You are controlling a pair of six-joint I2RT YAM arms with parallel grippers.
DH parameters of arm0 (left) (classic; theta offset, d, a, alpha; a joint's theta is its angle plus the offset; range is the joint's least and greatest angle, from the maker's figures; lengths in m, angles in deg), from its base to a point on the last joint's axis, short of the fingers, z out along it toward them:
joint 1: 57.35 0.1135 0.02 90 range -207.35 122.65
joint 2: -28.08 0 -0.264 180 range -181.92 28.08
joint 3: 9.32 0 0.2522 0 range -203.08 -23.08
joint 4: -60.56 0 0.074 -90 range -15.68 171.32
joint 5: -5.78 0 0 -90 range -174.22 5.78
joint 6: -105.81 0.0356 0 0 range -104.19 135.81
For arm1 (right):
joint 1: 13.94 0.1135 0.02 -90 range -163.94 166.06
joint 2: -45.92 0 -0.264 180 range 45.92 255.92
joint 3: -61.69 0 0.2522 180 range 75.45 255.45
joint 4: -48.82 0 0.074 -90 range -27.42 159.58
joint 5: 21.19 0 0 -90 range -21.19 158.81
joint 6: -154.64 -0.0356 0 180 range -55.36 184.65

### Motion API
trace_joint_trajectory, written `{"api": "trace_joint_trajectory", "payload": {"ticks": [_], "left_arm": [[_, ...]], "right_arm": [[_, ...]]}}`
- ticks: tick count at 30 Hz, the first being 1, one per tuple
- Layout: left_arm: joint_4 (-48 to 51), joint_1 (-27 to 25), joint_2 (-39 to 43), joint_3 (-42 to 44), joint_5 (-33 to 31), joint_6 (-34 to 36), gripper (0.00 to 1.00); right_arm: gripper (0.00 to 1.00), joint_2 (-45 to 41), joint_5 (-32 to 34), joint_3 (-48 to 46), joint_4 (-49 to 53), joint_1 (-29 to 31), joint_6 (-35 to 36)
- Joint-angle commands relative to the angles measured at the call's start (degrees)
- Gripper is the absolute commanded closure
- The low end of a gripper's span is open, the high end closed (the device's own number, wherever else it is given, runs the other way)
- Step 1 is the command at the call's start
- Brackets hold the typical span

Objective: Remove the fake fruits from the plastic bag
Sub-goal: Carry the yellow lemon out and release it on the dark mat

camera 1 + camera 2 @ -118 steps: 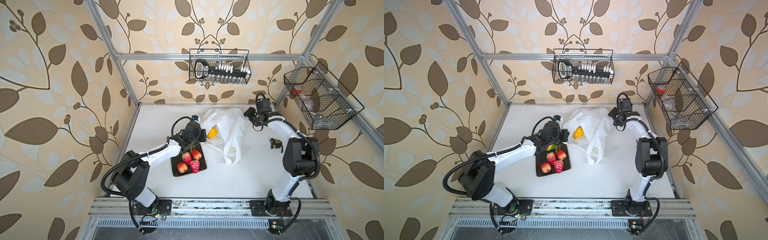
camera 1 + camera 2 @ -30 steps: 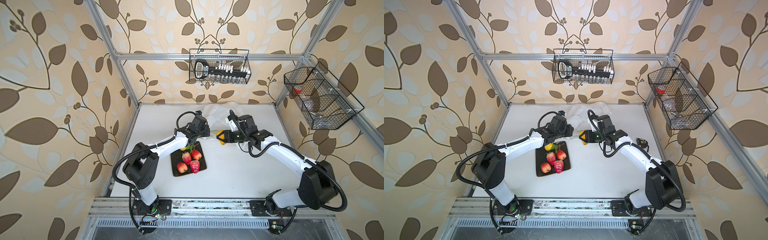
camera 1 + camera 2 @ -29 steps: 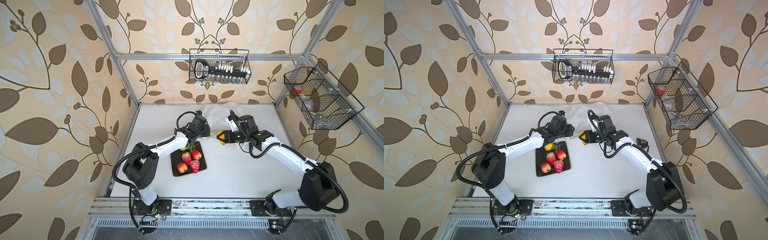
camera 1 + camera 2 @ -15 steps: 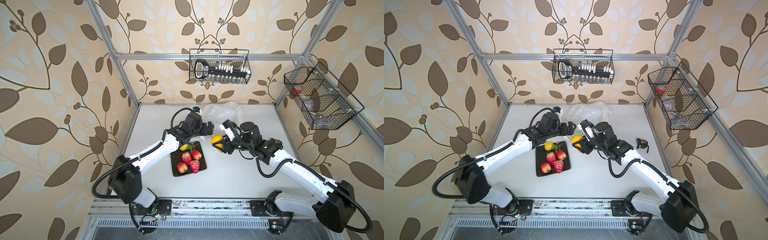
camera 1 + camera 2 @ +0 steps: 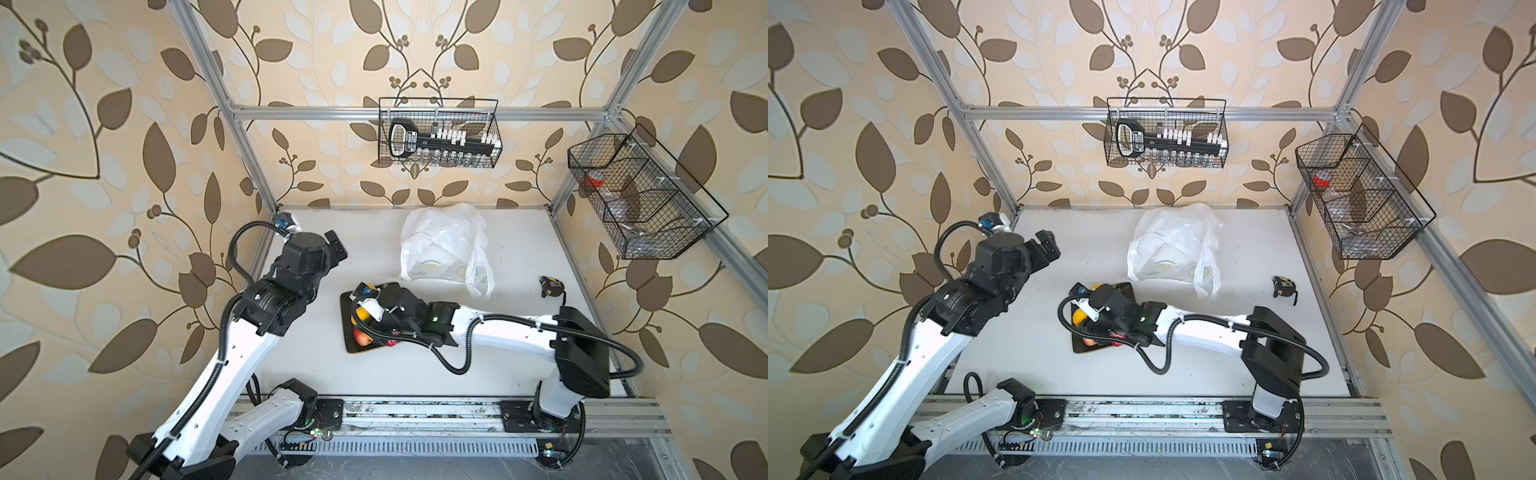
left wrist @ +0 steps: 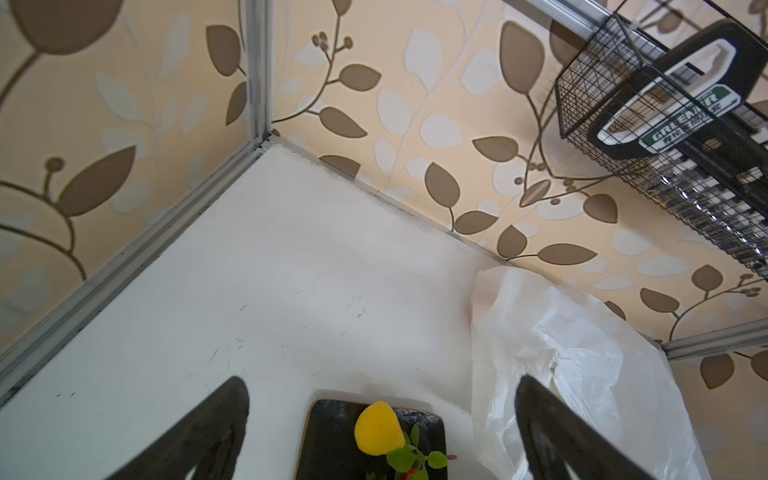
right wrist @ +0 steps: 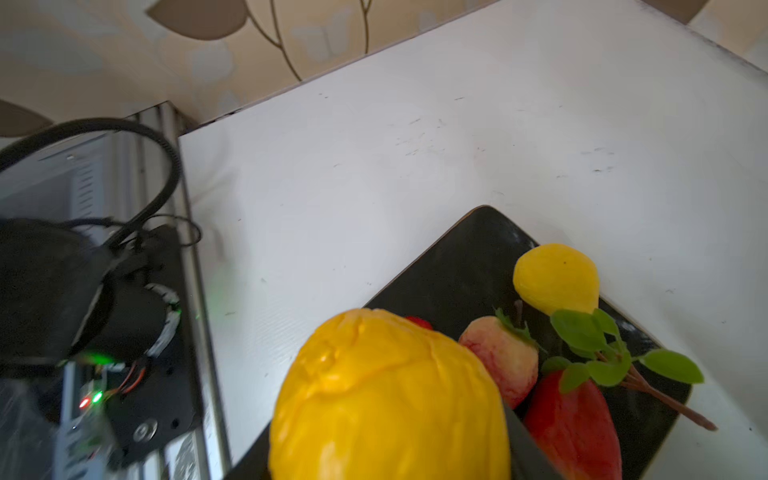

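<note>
Two top views: plastic bag [image 5: 440, 245] lies crumpled by the back wall; left gripper [image 5: 336, 248] hangs open, empty; right gripper [image 5: 362, 311] grips a yellow-orange fruit [image 5: 358, 318] over the black plate [image 5: 348, 332]. Left wrist: fingers [image 6: 208, 432] spread wide. Right wrist: other fruits [image 7: 555, 278] rest on the plate.

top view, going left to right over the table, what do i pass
left gripper → plate → bag → tape measure
</note>
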Motion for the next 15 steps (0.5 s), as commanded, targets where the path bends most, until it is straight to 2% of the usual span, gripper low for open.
{"api": "trace_joint_trajectory", "payload": {"ticks": [1, 9, 15], "left_arm": [[7.19, 0.25, 3.98, 0.56, -7.82, -2.92, 0.01], [13.89, 0.25, 8.58, 1.22, -8.03, -2.84, 0.01], [15.88, 0.25, 9.53, 2.03, -6.30, -3.65, 0.01]], "right_arm": [[0.71, 5.99, 12.86, 7.08, 1.45, 0.09, -8.09], [0.65, 19.26, 18.56, 18.55, 4.91, 0.95, -14.49], [0.60, 26.13, 22.09, 24.60, 7.16, 1.10, -15.17]]}}
